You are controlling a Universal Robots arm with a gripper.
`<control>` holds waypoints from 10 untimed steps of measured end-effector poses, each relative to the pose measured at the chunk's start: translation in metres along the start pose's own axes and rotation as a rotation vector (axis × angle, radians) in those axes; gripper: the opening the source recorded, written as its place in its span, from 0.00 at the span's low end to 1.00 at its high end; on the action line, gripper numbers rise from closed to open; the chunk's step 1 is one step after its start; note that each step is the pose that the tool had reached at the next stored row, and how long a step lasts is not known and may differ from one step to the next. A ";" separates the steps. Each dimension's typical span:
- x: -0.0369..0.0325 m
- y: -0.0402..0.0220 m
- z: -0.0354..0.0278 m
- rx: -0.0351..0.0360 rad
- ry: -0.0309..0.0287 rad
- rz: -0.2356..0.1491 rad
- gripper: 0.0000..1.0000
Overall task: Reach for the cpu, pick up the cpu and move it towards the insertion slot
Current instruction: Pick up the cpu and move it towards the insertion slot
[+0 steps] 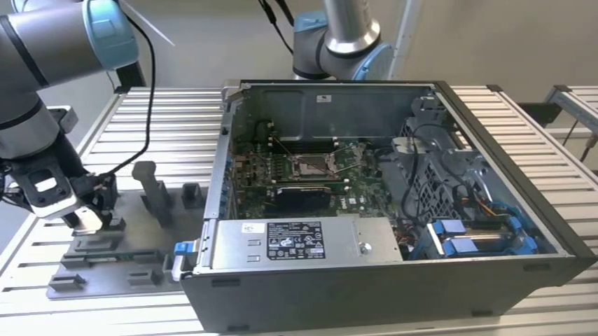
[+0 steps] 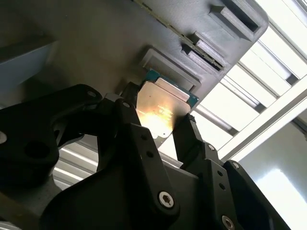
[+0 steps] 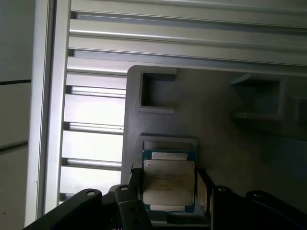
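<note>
- We see the gripper [image 1: 89, 220] low over the grey tray [image 3: 216, 120], at the exterior view's left. We cannot tell whether it is clenched or released.
- In both wrist views the cpu [image 3: 169, 184] lies squarely within its span, silvery face towards the cameras, at the tray's framed pocket [image 3: 168, 140]. We cannot tell whether it is seated there or just off it.
- We judge the step in hand to be the pick-up: the reach looks done and the carry not begun.
- The slot [image 1: 311, 165] sits well apart from the gripper, on the green board [image 1: 245, 183] inside the open case [image 1: 374, 294].
- The next move, we judge, calls for a sure, level hold on the cpu's edges. It also calls for a straight rise clear of the pocket rim and the tray's upright blocks [image 1: 151, 190], with height enough to pass the case wall.
</note>
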State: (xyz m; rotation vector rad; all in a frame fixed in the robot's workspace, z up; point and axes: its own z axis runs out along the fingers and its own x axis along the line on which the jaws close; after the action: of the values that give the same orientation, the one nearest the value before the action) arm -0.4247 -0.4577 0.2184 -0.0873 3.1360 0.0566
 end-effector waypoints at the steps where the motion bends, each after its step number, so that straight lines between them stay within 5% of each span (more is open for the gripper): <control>1: 0.0000 0.0000 -0.0008 0.0000 0.0000 0.000 0.00; 10: 0.0000 0.0003 -0.0075 0.0000 0.0000 0.000 0.00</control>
State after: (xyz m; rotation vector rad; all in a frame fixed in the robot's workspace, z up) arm -0.4247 -0.4577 0.2259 -0.0873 3.1360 0.0566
